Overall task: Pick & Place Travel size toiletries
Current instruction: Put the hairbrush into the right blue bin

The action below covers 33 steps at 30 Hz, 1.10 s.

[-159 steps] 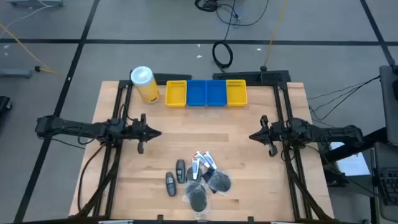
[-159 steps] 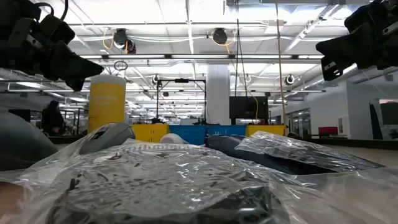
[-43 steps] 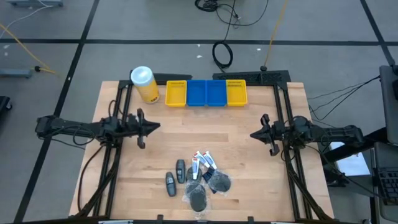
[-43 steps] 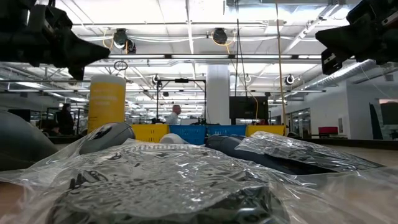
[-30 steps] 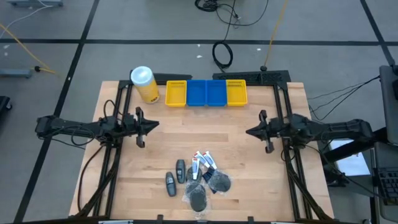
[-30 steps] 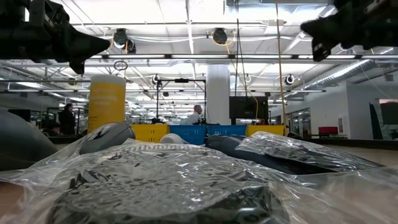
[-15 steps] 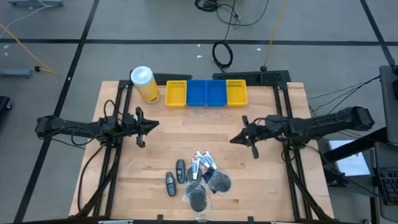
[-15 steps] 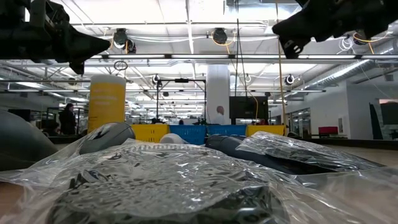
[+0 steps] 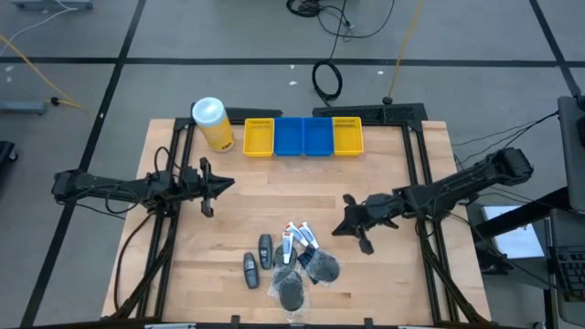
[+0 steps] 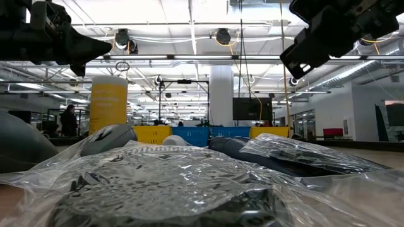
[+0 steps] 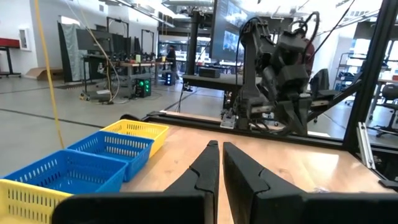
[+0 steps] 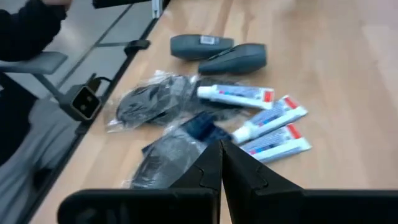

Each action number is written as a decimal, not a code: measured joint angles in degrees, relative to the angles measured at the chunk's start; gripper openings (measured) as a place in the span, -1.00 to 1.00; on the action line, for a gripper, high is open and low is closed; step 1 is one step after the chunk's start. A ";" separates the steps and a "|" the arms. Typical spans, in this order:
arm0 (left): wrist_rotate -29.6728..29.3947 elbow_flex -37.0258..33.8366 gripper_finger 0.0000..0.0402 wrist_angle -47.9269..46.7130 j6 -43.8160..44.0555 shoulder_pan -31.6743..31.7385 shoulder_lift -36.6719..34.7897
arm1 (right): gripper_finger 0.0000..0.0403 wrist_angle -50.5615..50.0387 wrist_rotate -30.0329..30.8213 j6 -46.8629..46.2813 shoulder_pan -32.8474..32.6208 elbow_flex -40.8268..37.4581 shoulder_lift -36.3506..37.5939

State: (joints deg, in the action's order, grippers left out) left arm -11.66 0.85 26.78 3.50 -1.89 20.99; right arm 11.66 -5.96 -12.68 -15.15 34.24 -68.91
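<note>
The travel size toiletries lie in a cluster near the table's front edge. They are white tubes with white caps and red ends [image 9: 299, 238] [image 12: 268, 121], two dark grey oval bottles [image 9: 258, 260] [image 12: 236, 59], black puffs in clear wrap [image 9: 322, 267] [image 12: 146, 102] and a dark sachet [image 12: 202, 127]. My right gripper [image 9: 342, 228] [image 12: 221, 149] hangs shut above the table, just right of and beyond the cluster. It slants down toward the cluster and touches nothing. My left gripper [image 9: 232, 182] [image 11: 219, 147] waits shut over the table's left side.
A tall yellow canister with a white lid [image 9: 212, 123] stands at the far left. A row of yellow and blue bins [image 9: 303, 135] sits along the far edge. Bare wood [image 9: 292, 192] lies between the arms. Dark frame rails [image 9: 422, 183] run down both sides.
My right gripper has swung out from the table's right side toward the left and the near edge, coming close to the toiletries. It has tipped downward and stayed shut. The toiletries have not moved.
</note>
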 joint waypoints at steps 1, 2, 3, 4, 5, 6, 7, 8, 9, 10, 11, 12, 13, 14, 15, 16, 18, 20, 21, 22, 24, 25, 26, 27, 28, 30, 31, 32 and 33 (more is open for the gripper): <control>-0.07 0.01 -0.89 -0.06 -0.01 0.00 0.00 | -1.00 0.12 0.02 -0.28 -0.59 0.03 -0.64; -0.26 -0.01 -0.89 -0.06 -0.01 0.00 0.00 | -1.00 0.09 0.17 -0.47 -1.27 0.04 -1.28; -0.42 0.01 -0.89 -0.04 -0.01 0.00 0.00 | -1.00 0.06 0.16 -0.87 -1.90 0.04 -1.86; -0.43 0.00 -0.89 -0.06 -0.01 0.00 0.00 | -1.00 0.08 0.15 -1.53 -2.48 0.04 -2.39; -0.42 -0.01 -0.89 -0.05 -0.01 0.00 0.00 | -1.00 0.13 0.06 -2.34 -2.96 0.04 -2.89; -0.43 0.01 -0.89 -0.04 -0.01 -0.02 0.00 | -1.00 0.33 0.07 -3.12 -3.42 0.04 -3.45; -0.42 -0.01 -0.89 -0.04 -0.01 0.00 0.00 | -1.00 0.42 0.10 -3.62 -3.84 0.04 -4.04; -0.43 -0.01 -0.89 -0.04 -0.01 0.00 0.00 | -1.00 0.38 0.12 -3.88 -4.30 0.04 -4.68; -0.43 0.01 -0.89 -0.04 -0.01 0.00 0.00 | -1.00 0.42 0.19 -4.24 -4.70 0.04 -5.38; -0.43 0.00 -0.89 -0.04 -0.01 0.00 0.00 | -1.00 0.58 0.15 -4.63 -5.02 0.05 -6.14; -0.43 -0.01 -0.89 -0.04 -0.02 0.00 0.00 | -1.00 0.48 0.13 -4.97 -5.31 0.21 -7.00; -0.43 -0.01 -0.89 -0.04 -0.03 0.00 0.00 | -1.00 0.45 -0.07 -5.29 -5.52 0.49 -7.97; -0.43 -0.01 -0.89 -0.02 -0.01 0.00 0.00 | -1.00 0.44 -0.07 -5.57 -5.67 0.91 -9.04; -0.43 0.01 -0.89 -0.02 -0.03 0.00 0.00 | -1.00 0.50 -0.08 -5.69 -5.66 1.39 -10.13; -0.43 0.01 -0.89 -0.02 -0.03 0.00 0.00 | -1.00 0.47 -0.10 -5.72 -5.65 1.88 -11.05; -0.43 0.00 -0.89 -0.02 -0.03 0.00 0.00 | -0.99 0.48 -0.10 -5.73 -5.62 2.34 -11.96; -0.43 0.00 -0.89 0.01 -0.03 0.00 0.00 | -0.97 0.57 0.11 -6.32 -5.60 3.26 -13.71; -0.45 0.01 -0.89 0.01 -0.03 0.00 -0.02 | -0.92 0.42 -0.11 -7.84 -4.96 3.60 -14.84; -0.43 0.01 -0.89 0.01 -0.03 0.00 0.00 | -0.88 0.39 -0.09 -8.52 -4.68 3.65 -15.17; -0.44 -0.01 -0.89 0.01 -0.03 0.00 0.00 | -0.84 0.24 -0.07 -8.88 -4.42 3.65 -15.42; -0.46 -0.01 -0.89 0.01 -0.03 0.00 0.00 | -0.73 -0.26 0.08 -8.99 -4.26 3.65 -15.75; -0.46 0.01 -0.89 0.01 -0.03 0.00 0.00 | -0.67 -0.16 -0.03 -9.11 -4.28 3.65 -15.99; -0.46 0.01 -0.89 0.01 -0.03 -0.02 0.00 | -0.61 0.03 -0.08 -9.30 -4.32 3.65 -16.23; -0.46 0.01 -0.89 0.03 -0.03 0.00 -0.01 | -0.55 0.09 -0.18 -9.60 -4.34 3.65 -16.35; -0.45 0.00 -0.89 0.03 -0.05 0.00 0.00 | -0.48 0.06 -0.27 -10.12 -4.36 3.65 -16.52; -0.46 0.01 -0.89 0.03 -0.05 -0.01 0.00 | -0.37 0.30 -1.23 -10.69 -4.32 3.67 -17.25; -0.46 0.01 -0.89 0.03 -0.11 0.00 0.00 | -0.32 0.12 -1.38 -10.69 -4.31 3.67 -17.36; -0.46 0.01 -0.89 0.03 -0.25 0.00 0.00 | -0.27 -0.05 -1.36 -10.68 -4.31 3.66 -17.35; -0.46 0.01 -0.89 0.03 -0.34 0.00 0.00 | -0.23 0.22 -1.19 -10.64 -4.33 3.65 -17.31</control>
State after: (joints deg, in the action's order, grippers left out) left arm -12.12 0.86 26.81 3.16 -1.89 20.99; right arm 11.89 -7.14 -23.32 -19.49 37.89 -86.22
